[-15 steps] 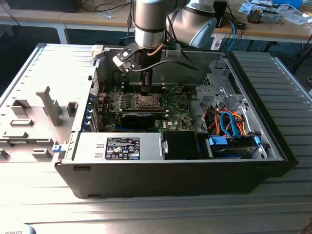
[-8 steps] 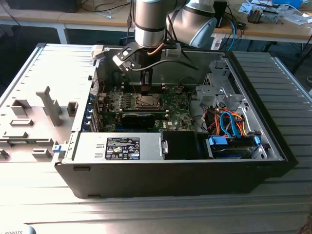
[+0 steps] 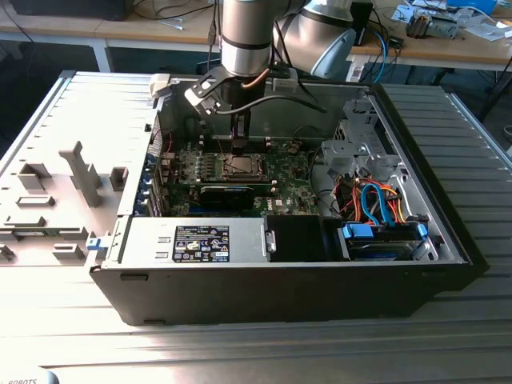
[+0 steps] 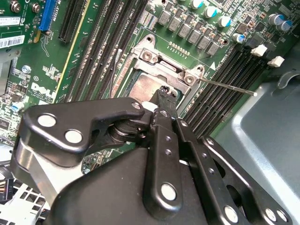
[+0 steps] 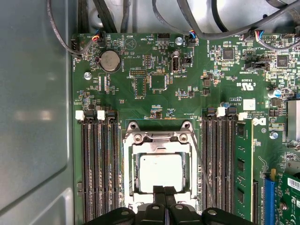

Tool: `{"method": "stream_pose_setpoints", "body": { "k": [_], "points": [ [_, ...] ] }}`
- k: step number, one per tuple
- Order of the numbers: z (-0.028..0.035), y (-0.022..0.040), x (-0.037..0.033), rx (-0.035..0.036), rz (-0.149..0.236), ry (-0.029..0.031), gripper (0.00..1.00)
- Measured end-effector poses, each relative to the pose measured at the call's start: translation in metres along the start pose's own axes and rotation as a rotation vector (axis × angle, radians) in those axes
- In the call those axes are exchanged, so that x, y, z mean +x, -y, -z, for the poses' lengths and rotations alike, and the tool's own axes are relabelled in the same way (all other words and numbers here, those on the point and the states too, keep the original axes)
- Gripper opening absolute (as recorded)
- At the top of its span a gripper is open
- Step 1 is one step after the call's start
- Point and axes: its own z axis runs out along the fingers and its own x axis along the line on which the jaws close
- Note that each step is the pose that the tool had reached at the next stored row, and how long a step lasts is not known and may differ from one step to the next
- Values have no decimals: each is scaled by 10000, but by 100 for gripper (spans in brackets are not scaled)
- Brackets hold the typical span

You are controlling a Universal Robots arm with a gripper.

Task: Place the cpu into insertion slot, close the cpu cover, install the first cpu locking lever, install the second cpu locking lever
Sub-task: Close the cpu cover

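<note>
The cpu [image 5: 161,172] lies flat in the insertion slot, its silver-grey top showing through the window of the cpu cover [image 5: 158,146]. The cover is folded down over it, and the slot's contact field is hidden underneath. My gripper [image 5: 165,191] is shut with nothing held, its tips down at the cover's edge opposite the hinge. In the second wrist view the gripper [image 4: 165,92] touches the cover [image 4: 161,63] beside the cpu [image 4: 146,88]. A thin wire locking lever [image 5: 202,168] stands loose at an angle along one side of the socket, and shows again as the lever [image 4: 229,87]. In the exterior view the gripper [image 3: 238,146] hangs over the socket [image 3: 240,166].
Long black memory slots [image 5: 98,168] flank the socket, with one memory stick [image 5: 240,164] fitted. A black card [image 3: 232,194] and the power supply [image 3: 200,240] lie on the near side in the exterior view. Cables and a drive bay [image 3: 376,216] sit at its right. The case wall [image 5: 33,117] is close.
</note>
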Motion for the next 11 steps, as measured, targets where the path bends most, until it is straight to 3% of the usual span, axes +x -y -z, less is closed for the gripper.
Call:
{"method": "stream_pose_setpoints", "body": {
  "k": [11],
  "points": [
    [42,2,-2,0,0,0,11]
  ]
}}
